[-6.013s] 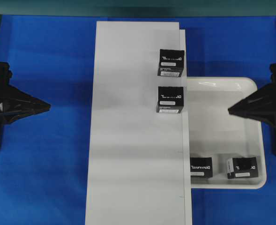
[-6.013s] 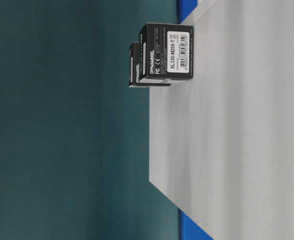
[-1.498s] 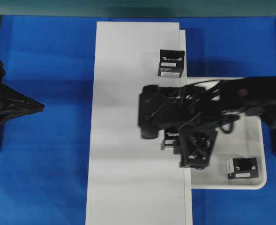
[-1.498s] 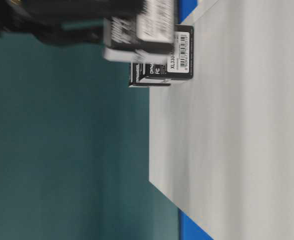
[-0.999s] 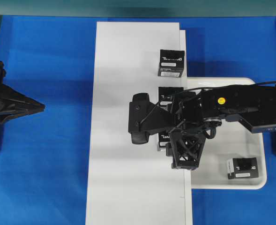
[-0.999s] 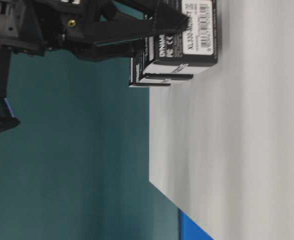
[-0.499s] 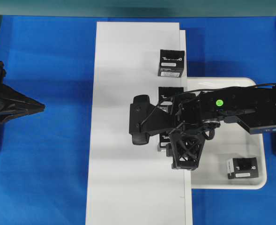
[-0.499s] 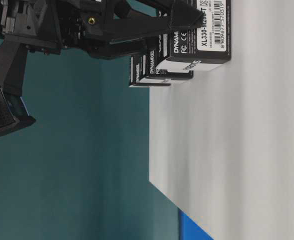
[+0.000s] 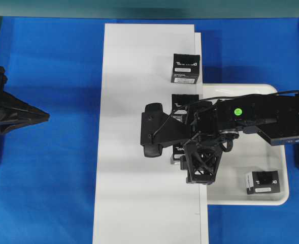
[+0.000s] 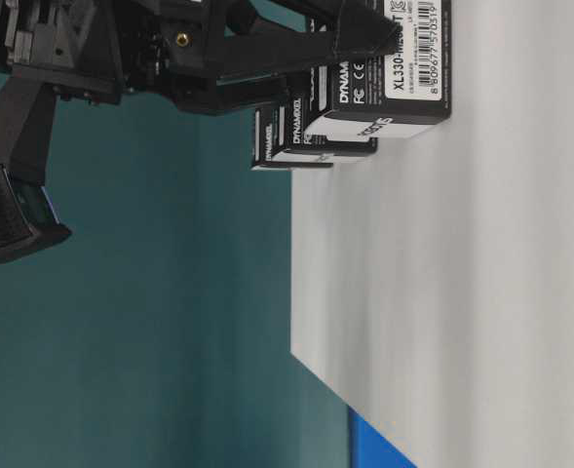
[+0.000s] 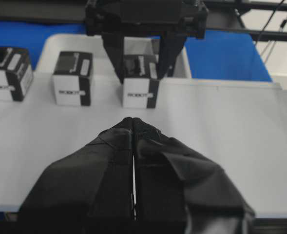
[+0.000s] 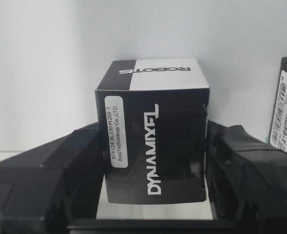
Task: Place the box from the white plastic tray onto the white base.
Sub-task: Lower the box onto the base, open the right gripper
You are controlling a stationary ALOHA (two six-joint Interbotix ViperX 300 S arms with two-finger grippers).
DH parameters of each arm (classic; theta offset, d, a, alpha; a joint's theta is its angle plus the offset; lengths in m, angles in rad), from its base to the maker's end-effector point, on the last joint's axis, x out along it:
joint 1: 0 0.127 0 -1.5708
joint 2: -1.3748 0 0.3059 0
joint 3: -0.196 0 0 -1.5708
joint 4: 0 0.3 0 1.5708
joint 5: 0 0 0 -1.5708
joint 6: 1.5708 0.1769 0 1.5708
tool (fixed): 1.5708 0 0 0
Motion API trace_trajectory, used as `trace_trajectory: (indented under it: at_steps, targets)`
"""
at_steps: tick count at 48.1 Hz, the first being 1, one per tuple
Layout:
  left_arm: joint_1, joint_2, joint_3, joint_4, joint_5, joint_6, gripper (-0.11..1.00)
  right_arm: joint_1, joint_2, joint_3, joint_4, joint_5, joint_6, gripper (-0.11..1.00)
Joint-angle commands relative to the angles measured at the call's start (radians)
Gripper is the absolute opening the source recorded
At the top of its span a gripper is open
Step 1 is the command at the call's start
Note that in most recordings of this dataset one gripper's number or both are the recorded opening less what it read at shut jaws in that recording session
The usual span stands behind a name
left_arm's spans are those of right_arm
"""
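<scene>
**Observer:** How far along are you?

**Arm:** My right gripper (image 12: 155,204) clamps the small black cube-like cardboard box (image 12: 155,146), resting on the long flat matte white base (image 9: 139,76) near its tray-side edge, just below two boxes already placed.

**Observer:** What's left?

**Arm:** Letting go. One box (image 9: 262,182) remains in the glossy rimmed white plastic tray (image 9: 245,91). My left gripper (image 11: 133,127) is pinched together, empty.
</scene>
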Motion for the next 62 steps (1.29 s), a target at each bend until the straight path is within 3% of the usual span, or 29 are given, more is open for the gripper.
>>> trace_trajectory:
  at_steps: [1,4,9,13,25,39,48,62]
  targets:
    - [-0.008,0.017,-0.025,0.002,-0.006,-0.002,-0.05,-0.003,0.021,0.008,0.000,-0.003,0.003,0.59]
    - [-0.012,0.023,-0.025,0.002,-0.005,0.000,-0.05,-0.003,0.021,0.008,0.000,-0.003,0.003,0.62]
    - [-0.018,0.029,-0.025,0.002,-0.005,0.000,-0.05,-0.003,0.021,0.008,0.000,-0.005,-0.003,0.87]
    - [-0.018,0.035,-0.023,0.002,-0.005,0.000,-0.05,-0.009,0.018,0.008,0.000,-0.005,-0.003,0.98]
    - [-0.018,0.037,-0.023,0.002,0.018,-0.002,-0.05,-0.015,-0.012,-0.005,-0.002,0.000,-0.003,0.97]
    - [-0.012,0.029,-0.025,0.002,0.026,0.002,-0.05,-0.006,-0.218,-0.048,0.000,-0.037,0.014,0.97]
    - [-0.014,0.026,-0.023,0.002,0.020,0.002,-0.05,-0.002,-0.385,0.041,0.005,-0.183,0.017,0.97]
    - [-0.014,0.008,-0.012,0.002,0.015,0.000,-0.05,0.031,-0.673,0.316,0.005,-0.595,0.021,0.97]
